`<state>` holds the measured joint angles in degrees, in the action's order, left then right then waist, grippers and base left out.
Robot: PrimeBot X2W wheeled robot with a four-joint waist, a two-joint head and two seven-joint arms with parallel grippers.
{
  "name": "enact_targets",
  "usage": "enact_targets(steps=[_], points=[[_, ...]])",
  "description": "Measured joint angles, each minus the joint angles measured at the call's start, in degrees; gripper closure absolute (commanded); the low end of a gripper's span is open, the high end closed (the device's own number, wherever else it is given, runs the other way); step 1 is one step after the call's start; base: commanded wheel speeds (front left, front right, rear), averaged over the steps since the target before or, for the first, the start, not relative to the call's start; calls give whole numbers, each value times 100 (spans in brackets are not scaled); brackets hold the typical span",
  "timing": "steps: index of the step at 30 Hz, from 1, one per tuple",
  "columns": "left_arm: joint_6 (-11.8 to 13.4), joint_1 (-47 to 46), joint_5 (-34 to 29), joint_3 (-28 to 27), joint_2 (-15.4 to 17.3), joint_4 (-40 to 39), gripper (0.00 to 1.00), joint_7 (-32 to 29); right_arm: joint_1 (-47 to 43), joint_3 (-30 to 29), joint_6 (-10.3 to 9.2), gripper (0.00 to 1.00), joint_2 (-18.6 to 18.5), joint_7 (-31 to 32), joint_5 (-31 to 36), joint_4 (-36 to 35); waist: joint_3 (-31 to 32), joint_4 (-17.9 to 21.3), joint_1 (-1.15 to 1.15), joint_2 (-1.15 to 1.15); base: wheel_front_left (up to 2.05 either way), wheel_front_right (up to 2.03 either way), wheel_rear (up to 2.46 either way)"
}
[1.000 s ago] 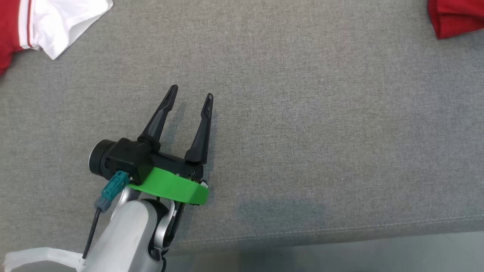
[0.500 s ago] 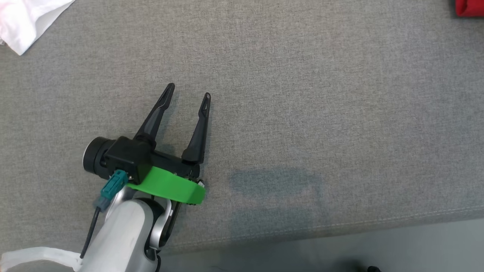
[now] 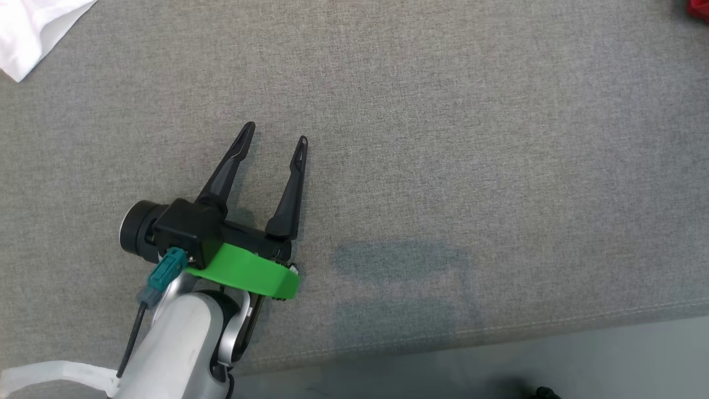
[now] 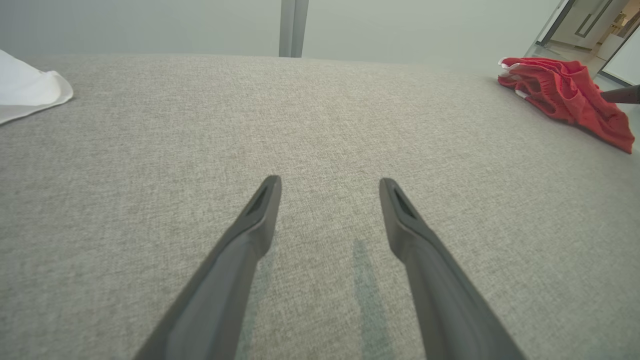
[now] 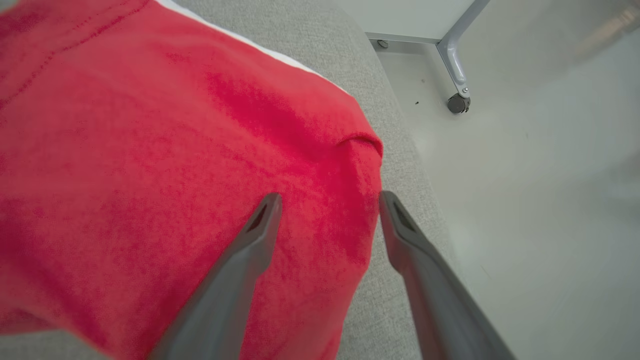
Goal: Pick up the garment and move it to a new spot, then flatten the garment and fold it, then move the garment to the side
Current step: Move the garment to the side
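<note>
Right gripper (image 5: 328,197): fingers apart, nothing clamped, poised over edge of red garment (image 5: 150,150) at right rim of grey cushion (image 3: 443,138). Best to straddle the hem fold, pinch deep, lift clear. Left gripper (image 3: 275,133) likewise spread, over bare cushion. White cloth (image 3: 27,27) far left, well apart. Floor drop and caster (image 5: 457,103) just beyond hem.

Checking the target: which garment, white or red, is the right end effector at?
The red garment: the right end effector is open at its edge, while the white garment lies far away.
</note>
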<state>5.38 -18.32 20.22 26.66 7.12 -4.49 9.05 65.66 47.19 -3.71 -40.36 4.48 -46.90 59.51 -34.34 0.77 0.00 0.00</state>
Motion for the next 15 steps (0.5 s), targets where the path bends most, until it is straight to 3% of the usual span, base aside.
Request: enact_targets(steps=[15], points=[[15, 1, 1, -101, 64, 49, 0, 10, -73, -60, 10, 0, 235, -539, -110, 101, 145, 187, 0, 0, 0, 0, 0]])
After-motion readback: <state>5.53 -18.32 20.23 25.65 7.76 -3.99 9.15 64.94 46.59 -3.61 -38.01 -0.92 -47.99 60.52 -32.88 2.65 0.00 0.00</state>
